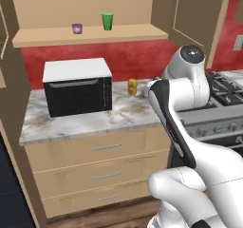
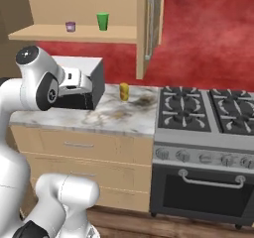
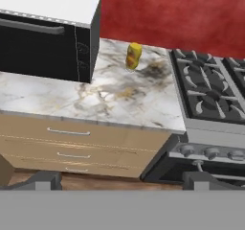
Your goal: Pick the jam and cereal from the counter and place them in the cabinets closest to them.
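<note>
Jam is seen on the cabinet shelf, beside the green cup; cereal cannot be located; gripper is spread wide, empty, aimed down at the counter, well below the jam.

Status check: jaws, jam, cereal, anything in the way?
Gripper open, empty, back from counter. Jam on cabinet shelf beside green cup. Cereal unsighted. Yellow item stands near stove.

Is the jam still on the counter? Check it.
No, the jam sits on the open cabinet shelf beside the green cup.
</note>
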You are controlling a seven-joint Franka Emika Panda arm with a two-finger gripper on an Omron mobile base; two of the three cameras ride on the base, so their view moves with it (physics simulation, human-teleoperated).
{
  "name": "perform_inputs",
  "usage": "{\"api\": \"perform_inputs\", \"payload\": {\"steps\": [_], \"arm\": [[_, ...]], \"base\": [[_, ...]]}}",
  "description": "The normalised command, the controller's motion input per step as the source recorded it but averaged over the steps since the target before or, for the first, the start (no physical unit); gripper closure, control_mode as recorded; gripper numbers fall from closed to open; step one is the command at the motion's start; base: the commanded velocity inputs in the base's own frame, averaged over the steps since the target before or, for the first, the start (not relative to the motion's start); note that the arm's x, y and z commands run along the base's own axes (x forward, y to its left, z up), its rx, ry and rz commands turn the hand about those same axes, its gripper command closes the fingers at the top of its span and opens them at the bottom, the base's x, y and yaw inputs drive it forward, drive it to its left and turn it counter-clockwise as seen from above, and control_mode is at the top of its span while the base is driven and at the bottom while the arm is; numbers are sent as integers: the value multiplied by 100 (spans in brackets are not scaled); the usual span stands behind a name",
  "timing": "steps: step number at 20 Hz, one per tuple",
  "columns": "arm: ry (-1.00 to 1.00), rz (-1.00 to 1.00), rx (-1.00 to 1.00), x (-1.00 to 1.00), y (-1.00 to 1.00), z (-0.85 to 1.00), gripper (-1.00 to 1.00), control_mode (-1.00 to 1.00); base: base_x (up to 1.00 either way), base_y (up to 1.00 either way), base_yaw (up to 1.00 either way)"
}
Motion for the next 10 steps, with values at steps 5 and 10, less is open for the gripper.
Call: {"api": "perform_inputs", "payload": {"steps": [5, 10], "arm": [[0, 0, 0, 0, 0, 0, -100, 100], [0, 0, 0, 0, 0, 0, -100, 100]], "base": [[0, -48, -3], [-7, -51, -3]]}}
